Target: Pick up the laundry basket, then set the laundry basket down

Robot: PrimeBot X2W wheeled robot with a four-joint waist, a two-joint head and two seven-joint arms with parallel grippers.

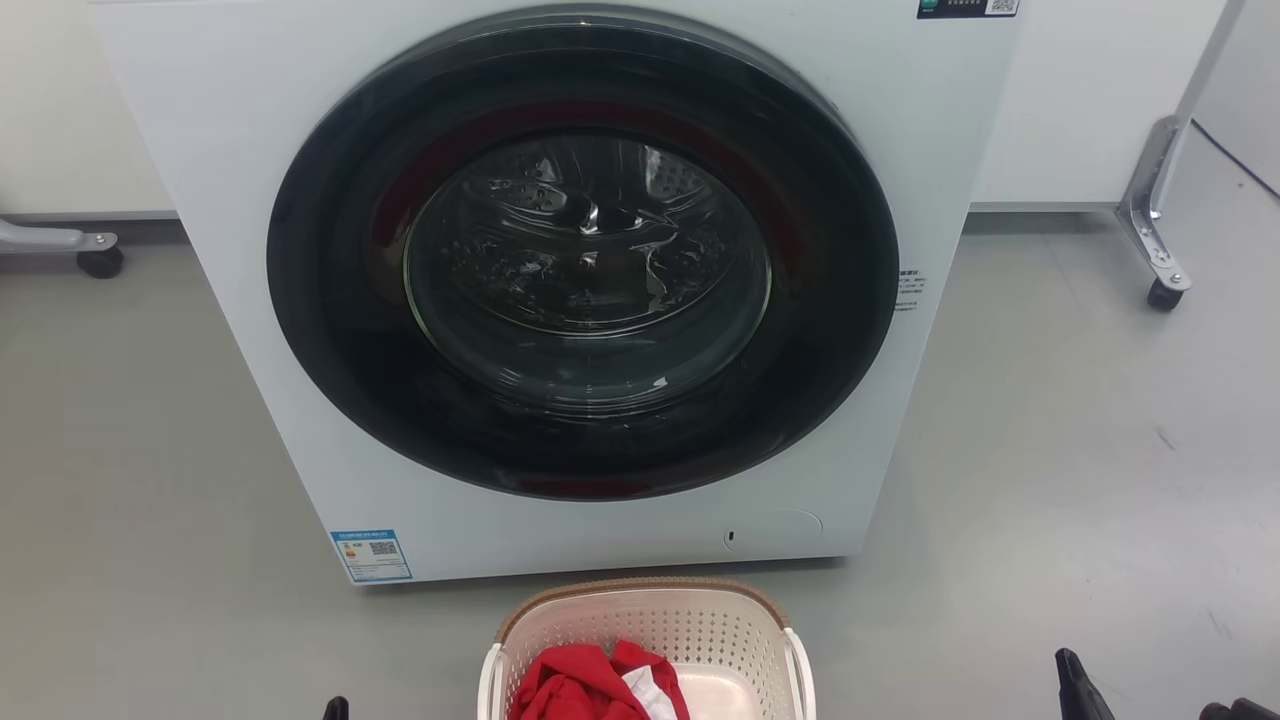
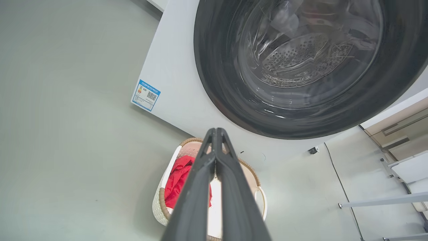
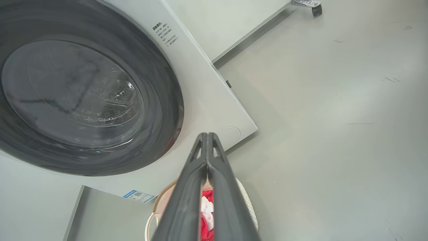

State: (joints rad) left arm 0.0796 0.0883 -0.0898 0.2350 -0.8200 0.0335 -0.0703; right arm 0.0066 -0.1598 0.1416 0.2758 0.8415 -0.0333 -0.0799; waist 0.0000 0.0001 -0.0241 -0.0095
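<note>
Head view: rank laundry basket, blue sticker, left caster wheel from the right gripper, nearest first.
1. laundry basket, just left of the right gripper.
2. blue sticker, low left on the washing machine.
3. caster wheel, far upper left.

Laundry test space, front-loading washing machine (image 1: 590,300) on bare grey floor (image 1: 1050,450), caster-wheeled metal frames (image 1: 1155,220) alongside

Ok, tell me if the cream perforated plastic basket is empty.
Not empty: the basket holds a crumpled red garment with white cloth showing.
</note>
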